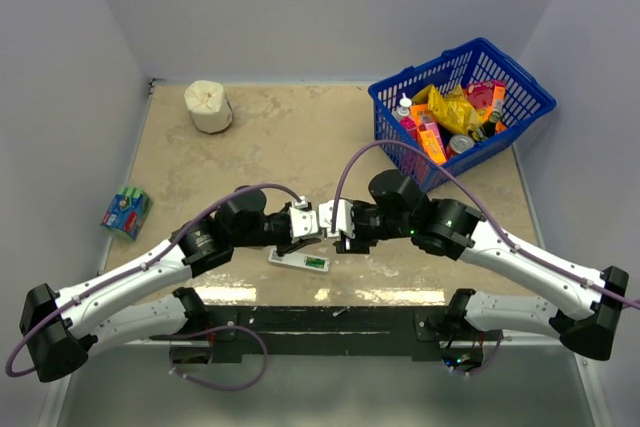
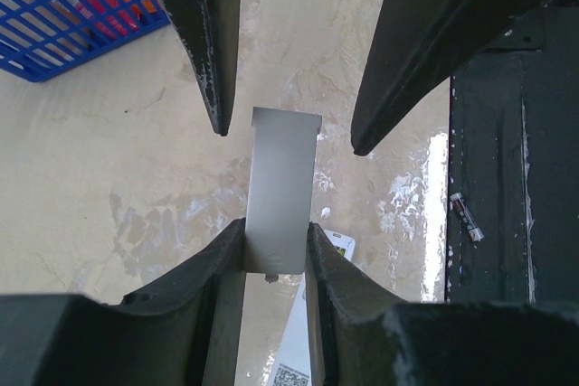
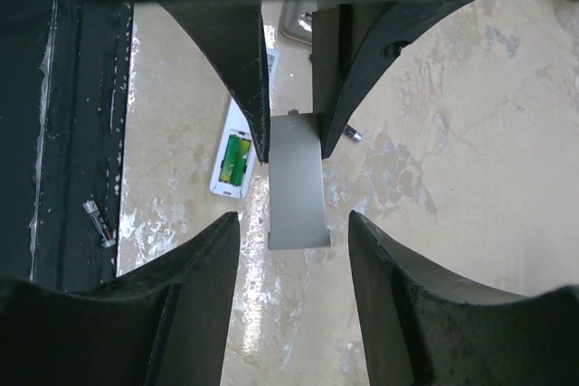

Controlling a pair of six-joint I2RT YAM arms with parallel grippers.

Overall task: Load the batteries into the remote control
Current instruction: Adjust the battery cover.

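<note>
So the left gripper (image 2: 276, 230) is clamped on the back cover (image 2: 283, 178), long axis top-to-bottom mid-frame. The right gripper (image 3: 291, 219) sits wide around it, and the remote (image 1: 298, 260) lies left-right.

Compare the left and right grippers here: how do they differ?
The left gripper is shut on the white back cover, pinching one end; the right gripper is open. The left gripper's fingers touch the cover, while the right gripper's fingers flank its free end with gaps on both sides. Both face each other near the remote control.
</note>
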